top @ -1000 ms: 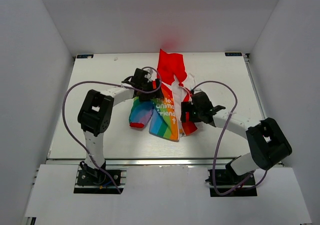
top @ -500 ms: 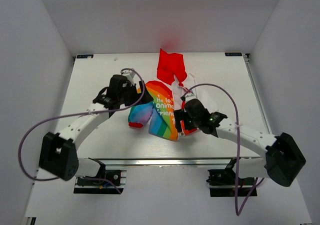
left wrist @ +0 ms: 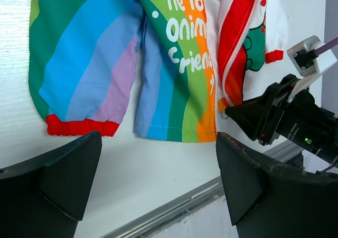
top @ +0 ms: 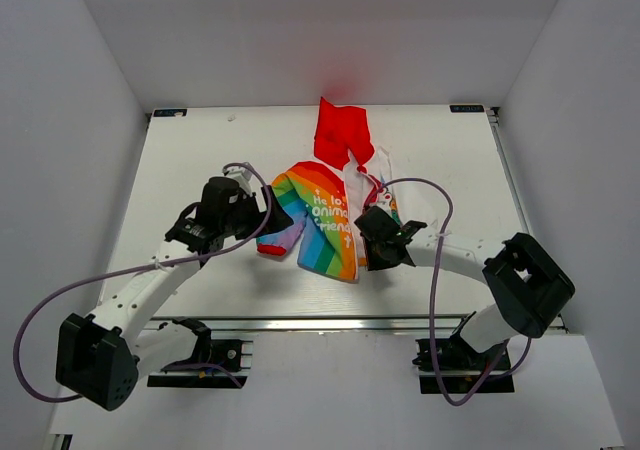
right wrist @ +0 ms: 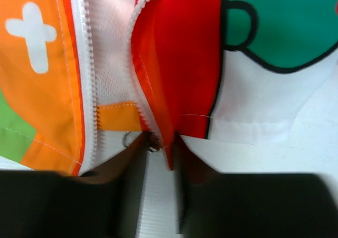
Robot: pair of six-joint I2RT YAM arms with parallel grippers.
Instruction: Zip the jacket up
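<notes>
Right fingers [left wrist: 245, 116] straddle one jacket [top: 325, 220] hem; left fingers [left wrist: 63, 169] spread

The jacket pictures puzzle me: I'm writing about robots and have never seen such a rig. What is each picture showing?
Two robot arms, a left arm and a right arm, are bolted at the near edge of a white table. The overhead picture looks down on both. The other two pictures come from a camera on each wrist. A child's jacket lies unzipped on the table, its rainbow half beside its white half. The left claw is wide open by the rainbow sleeve and holds nothing. The right claw pinches the jacket's bottom hem beside the zip.
</notes>
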